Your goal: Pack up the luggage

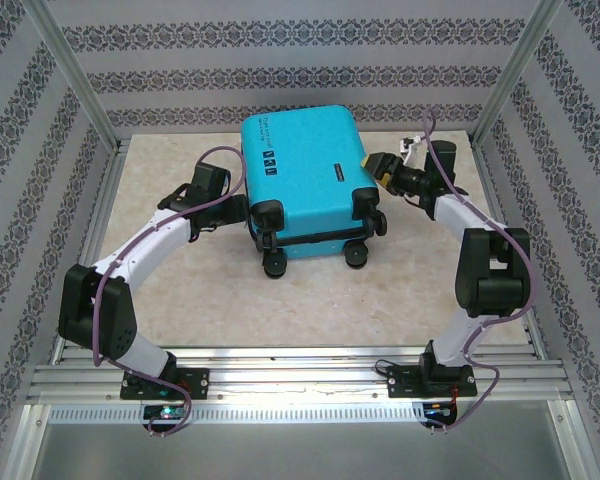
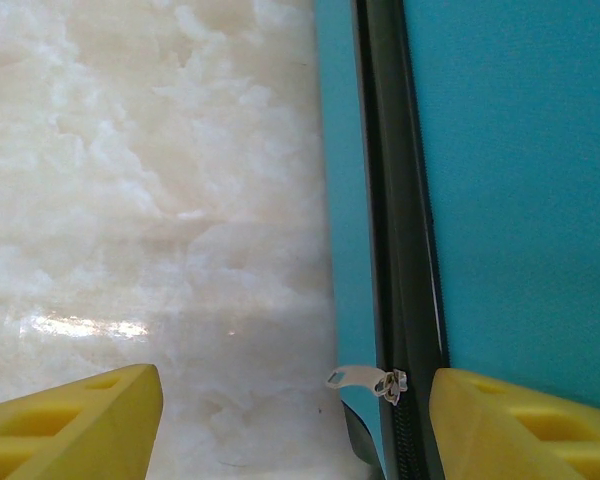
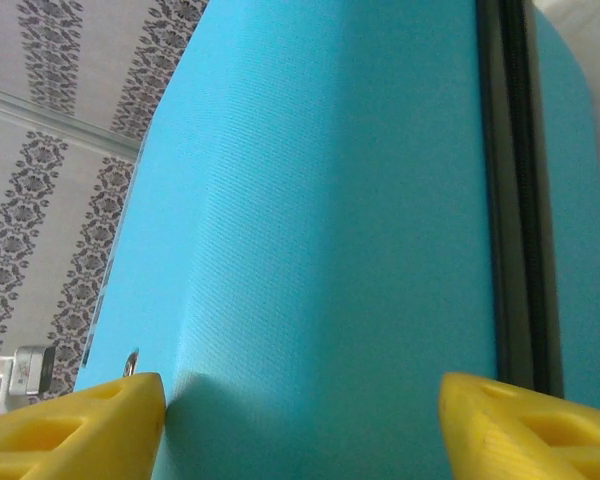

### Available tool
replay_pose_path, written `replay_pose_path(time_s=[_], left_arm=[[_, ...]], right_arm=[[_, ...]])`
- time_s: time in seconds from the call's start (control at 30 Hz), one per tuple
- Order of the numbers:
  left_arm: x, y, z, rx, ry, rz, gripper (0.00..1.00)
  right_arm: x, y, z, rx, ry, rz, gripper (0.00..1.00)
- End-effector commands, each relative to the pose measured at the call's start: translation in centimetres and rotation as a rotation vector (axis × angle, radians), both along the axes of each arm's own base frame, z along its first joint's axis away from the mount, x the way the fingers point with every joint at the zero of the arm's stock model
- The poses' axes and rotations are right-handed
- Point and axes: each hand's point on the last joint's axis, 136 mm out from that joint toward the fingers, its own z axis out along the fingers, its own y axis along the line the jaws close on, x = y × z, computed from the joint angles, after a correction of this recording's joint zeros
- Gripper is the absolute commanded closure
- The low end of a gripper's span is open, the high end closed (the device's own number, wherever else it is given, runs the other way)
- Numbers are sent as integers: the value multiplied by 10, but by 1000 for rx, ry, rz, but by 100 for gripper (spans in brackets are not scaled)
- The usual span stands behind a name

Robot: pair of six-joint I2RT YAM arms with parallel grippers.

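Observation:
The luggage (image 1: 305, 175), a turquoise hard-shell suitcase, lies closed and flat on the beige table (image 1: 160, 300), with its black wheels (image 1: 276, 264) toward the arms. My left gripper (image 1: 242, 203) is at its left side. In the left wrist view this gripper (image 2: 295, 400) stands open, yellow fingers (image 2: 80, 420) wide apart. A small silver zipper pull (image 2: 365, 380) sticks out from the black zipper track (image 2: 395, 200), between the fingers and close to the right one, untouched. My right gripper (image 1: 375, 165) is against the shell's right side, also open (image 3: 300, 400), the turquoise shell (image 3: 330, 200) right behind the fingers.
Patterned walls and aluminium frame posts (image 1: 75, 80) enclose the table on three sides. A metal rail (image 1: 300, 370) carries both arm bases at the near edge. A small white plug (image 3: 20, 370) hangs by the right gripper. Bare tabletop lies left of the suitcase (image 2: 130, 200).

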Motion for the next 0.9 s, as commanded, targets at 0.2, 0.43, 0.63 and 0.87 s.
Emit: replay_pose_path(time_s=[0.2,0.43,0.63,0.87], left_arm=[[15,38,-2,13,-34,112,28],[32,39,-38,0,28,139,29],[46,26,-59,-58,56,124,31],[44,3,-76,-111,79,108,33]], right_arm=[[18,-33,-19,11,38,-75,29],[54,-49,-58,12,149,-165,32],[84,-48,-84,31,211,-162,49],[95,-6,-95,-2,212,-35,54]])
